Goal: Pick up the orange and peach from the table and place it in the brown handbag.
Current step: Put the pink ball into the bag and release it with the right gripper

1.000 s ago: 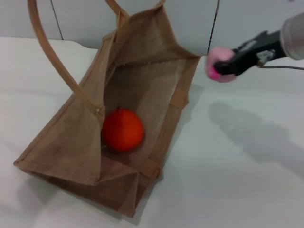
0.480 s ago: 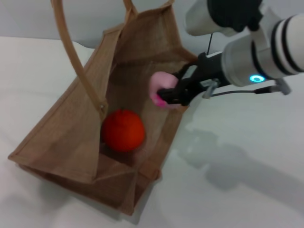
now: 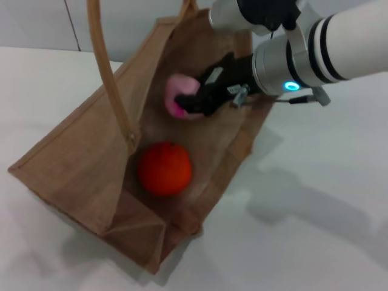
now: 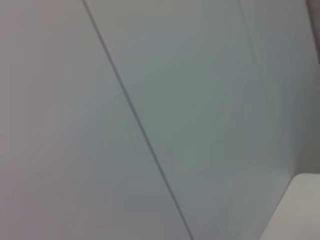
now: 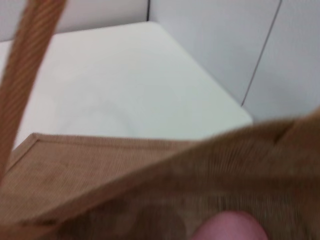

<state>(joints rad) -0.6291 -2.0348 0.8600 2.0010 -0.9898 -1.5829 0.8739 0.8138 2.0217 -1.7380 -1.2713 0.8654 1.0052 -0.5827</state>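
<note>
Here the right gripper [image 3: 193, 104] jaws clamp the peach [image 3: 180, 96] inside the brown handbag [image 3: 73, 176].

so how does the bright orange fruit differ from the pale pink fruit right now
The bright orange round fruit is larger and lies free on the bottom of the tan woven jute tote; the pale pink round fruit is smaller and held above it in the right gripper. Both are round and within the tote's opening.

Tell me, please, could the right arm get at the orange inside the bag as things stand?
Probably not yet: the right gripper is shut on the peach, over the brown handbag. The orange lies uncovered below it.
</note>
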